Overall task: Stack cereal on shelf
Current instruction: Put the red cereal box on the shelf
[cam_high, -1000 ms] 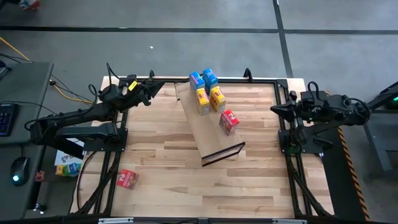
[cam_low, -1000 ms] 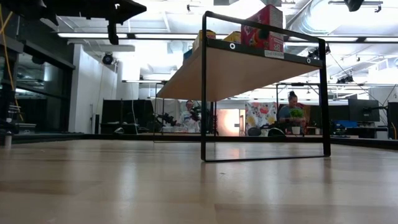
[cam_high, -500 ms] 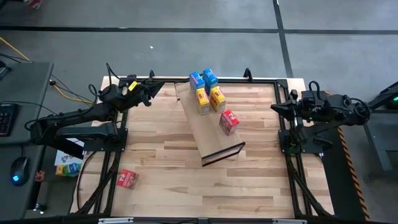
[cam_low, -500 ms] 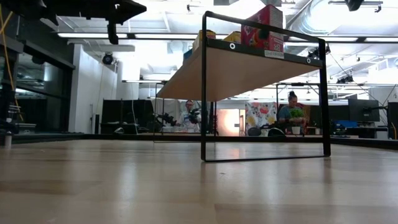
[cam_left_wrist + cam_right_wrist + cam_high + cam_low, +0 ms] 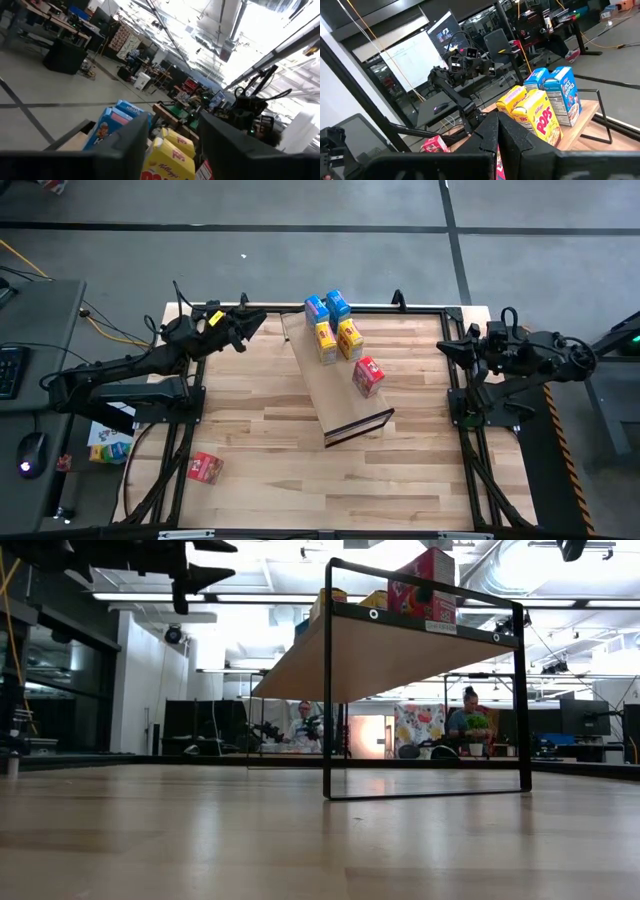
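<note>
The shelf (image 5: 335,395) is a tan board raised on a thin black frame (image 5: 425,790), running slantwise from the table's far edge toward its middle. On it stand two blue cereal boxes (image 5: 327,307), two yellow ones (image 5: 338,340) and a red one (image 5: 368,376). Another red box (image 5: 204,468) lies on the tabletop near the left front. My left gripper (image 5: 262,320) hovers open at the far left, pointing at the boxes, with nothing between its fingers (image 5: 135,137). My right gripper (image 5: 440,345) waits shut at the table's right edge.
A black rail frame (image 5: 455,395) runs round the tabletop. Bare wood lies between the shelf's near end and the table's front edge. A desk with a mouse (image 5: 32,448) stands off the table's left. People (image 5: 470,725) sit in the room beyond the far edge.
My left gripper has opened its fingers while staying at the far left of the table. The boxes and the shelf have kept their places.
</note>
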Robot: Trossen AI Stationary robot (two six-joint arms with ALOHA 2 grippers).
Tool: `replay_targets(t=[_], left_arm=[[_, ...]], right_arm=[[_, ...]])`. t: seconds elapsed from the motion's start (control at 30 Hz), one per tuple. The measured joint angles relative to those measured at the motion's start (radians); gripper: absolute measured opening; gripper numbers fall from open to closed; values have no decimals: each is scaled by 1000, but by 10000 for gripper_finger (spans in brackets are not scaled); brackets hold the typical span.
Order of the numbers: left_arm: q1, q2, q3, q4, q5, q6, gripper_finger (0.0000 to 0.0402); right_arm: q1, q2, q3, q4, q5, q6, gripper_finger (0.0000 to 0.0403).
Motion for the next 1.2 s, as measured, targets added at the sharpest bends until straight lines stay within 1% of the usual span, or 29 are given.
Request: replay_targets(t=[0.13, 0.27, 0.37, 0.53, 0.6, 0.67, 0.73, 0.8, 0.9, 0.97, 1.03, 1.1, 1.13, 1.2], left_arm=[[20, 0, 0, 0, 62, -9, 219], [34, 0, 0, 2, 116, -45, 251], [46, 0, 0, 3, 151, -54, 262], [69, 0, 1, 3, 182, -53, 265], [71, 0, 17, -17, 206, -53, 265], [70, 0, 59, -76, 227, -37, 265], [66, 0, 136, -219, 232, 5, 265], [62, 7, 240, -425, 228, 67, 265], [49, 42, 429, -820, 205, 131, 265], [31, 79, 556, -1103, 189, 132, 265], [0, 122, 663, -1384, 160, 83, 265], [-51, 161, 733, -1634, 134, -14, 265], [-83, 177, 751, -1739, 132, -61, 265], [-163, 194, 757, -1888, 130, -175, 265]], right_arm=[[0, 0, 0, 0, 0, 9, 0], [0, 0, 0, 0, 0, 53, 0], [0, 0, 0, 0, 0, 52, 0], [0, 0, 0, 0, 30, 45, 0], [0, 0, 0, 0, 32, 34, 0], [-1, 0, 0, 0, 42, 19, 0], [-1, 0, 0, 0, 60, 20, 0], [-1, 0, 0, 0, 83, 23, 0], [-1, 0, 0, 0, 91, 24, 0], [-1, 0, 0, 0, 80, 24, 0], [-1, 0, 0, 0, 72, 24, 0], [-1, 0, 0, 0, 73, 24, 0], [-1, 0, 0, 0, 73, 24, 0], [-1, 0, 0, 0, 73, 24, 0]])
